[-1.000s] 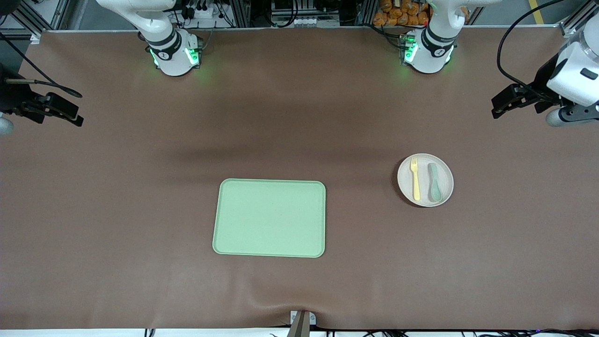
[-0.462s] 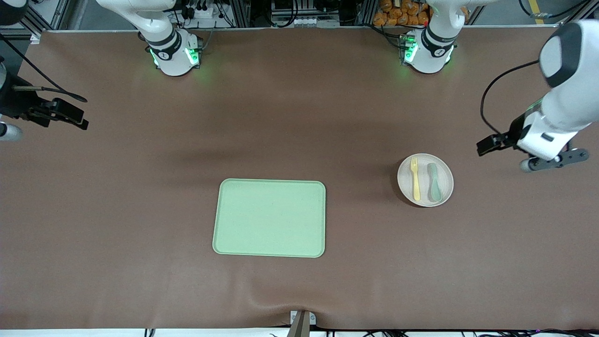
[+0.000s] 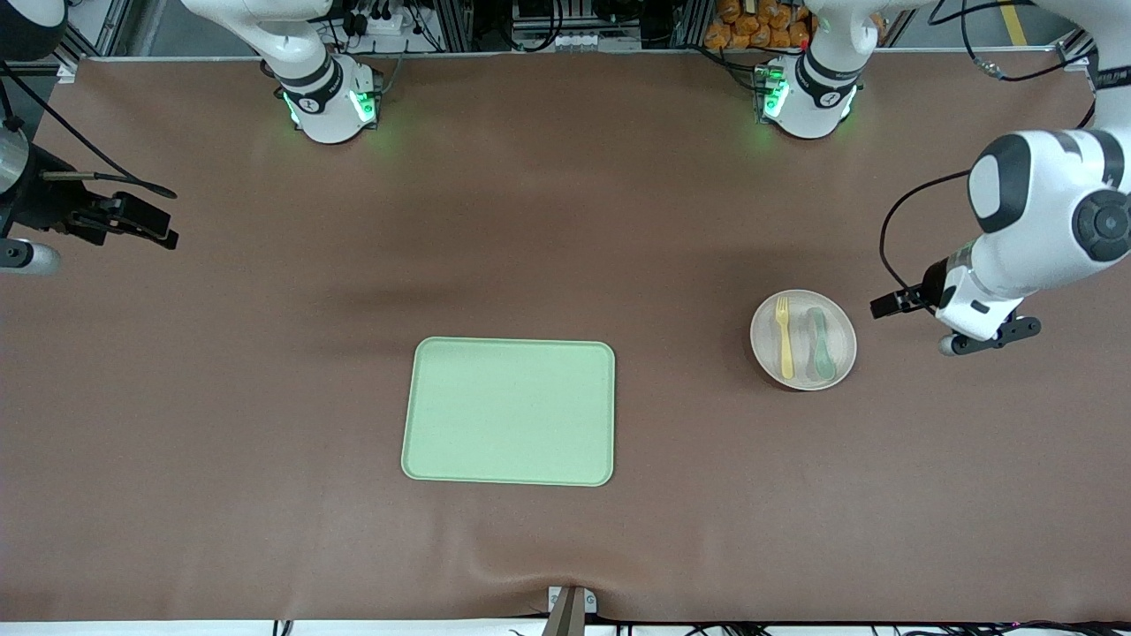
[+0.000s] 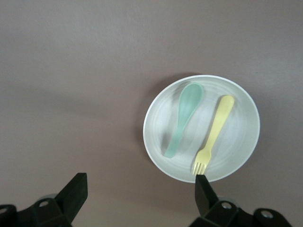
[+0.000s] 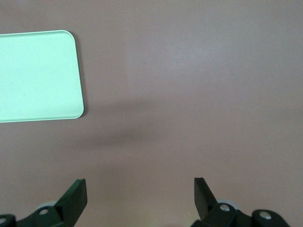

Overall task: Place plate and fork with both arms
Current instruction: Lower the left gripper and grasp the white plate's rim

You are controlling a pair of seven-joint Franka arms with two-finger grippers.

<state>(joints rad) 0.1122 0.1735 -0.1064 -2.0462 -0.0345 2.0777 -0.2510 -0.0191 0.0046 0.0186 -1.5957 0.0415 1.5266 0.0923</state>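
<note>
A brown mat covers the bench point(image 3: 565, 221), rippled along its near edge; metal framing and cables line the edge by the arm bases. The plate point(image 3: 839, 358) sits toward the left arm's end, carrying the fork point(image 3: 785, 337) beside a grey-green spoon point(image 3: 822, 343). A light-green tray point(image 3: 509, 412) lies mid-bench. The left claw point(image 4: 142, 189) hangs wide just beside the plate; the right claw point(image 5: 140, 195), wide, waits over bare mat.
</note>
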